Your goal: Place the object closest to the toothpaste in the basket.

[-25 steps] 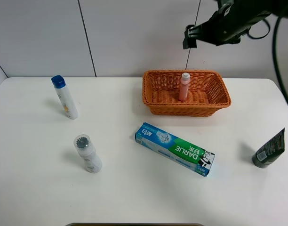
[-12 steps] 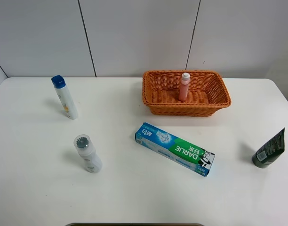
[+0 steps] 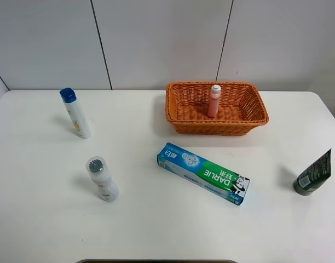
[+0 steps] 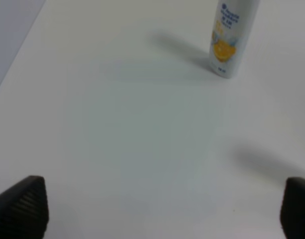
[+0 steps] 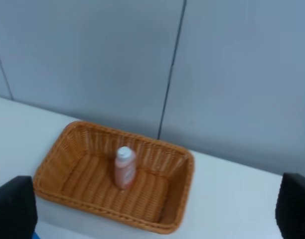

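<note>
The blue-green toothpaste box lies flat mid-table. The orange wicker basket stands behind it, with a pink bottle upright inside. Neither arm shows in the exterior high view. My left gripper is open and empty over bare table, with a white bottle with an orange label ahead of it. My right gripper is open and empty, high up and looking down at the basket and the pink bottle.
A white bottle with a blue cap stands at the far left. A small white bottle with a grey cap stands at the front left. A dark green tube stands near the right edge.
The right arm, seen at the top right one second ago, has drawn out of the exterior high view. The objects on the table have not moved.
</note>
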`<control>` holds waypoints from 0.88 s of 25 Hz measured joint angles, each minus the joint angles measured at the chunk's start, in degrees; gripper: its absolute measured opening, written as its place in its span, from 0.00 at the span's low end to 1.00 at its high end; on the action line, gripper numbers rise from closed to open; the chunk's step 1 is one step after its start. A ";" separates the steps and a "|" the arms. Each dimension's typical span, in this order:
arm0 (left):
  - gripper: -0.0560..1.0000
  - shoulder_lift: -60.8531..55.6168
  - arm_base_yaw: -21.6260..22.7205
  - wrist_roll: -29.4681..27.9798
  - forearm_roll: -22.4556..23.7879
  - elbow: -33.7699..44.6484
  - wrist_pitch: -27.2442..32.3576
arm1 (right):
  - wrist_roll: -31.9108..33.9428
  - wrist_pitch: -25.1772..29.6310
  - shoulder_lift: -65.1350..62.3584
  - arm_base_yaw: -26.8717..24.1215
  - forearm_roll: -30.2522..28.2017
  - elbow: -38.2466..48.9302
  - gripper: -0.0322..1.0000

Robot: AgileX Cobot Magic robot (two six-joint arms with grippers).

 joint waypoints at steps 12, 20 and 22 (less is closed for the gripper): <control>0.94 0.00 0.00 0.00 0.00 0.00 0.00 | 2.44 6.84 -17.31 -10.22 -4.00 1.59 0.99; 0.94 0.00 0.00 0.00 0.00 0.00 0.00 | 6.28 6.86 -30.66 -12.81 -4.00 20.77 0.99; 0.94 0.00 0.00 0.00 0.00 0.00 0.00 | 7.77 6.86 -33.84 -12.81 -4.00 26.88 0.99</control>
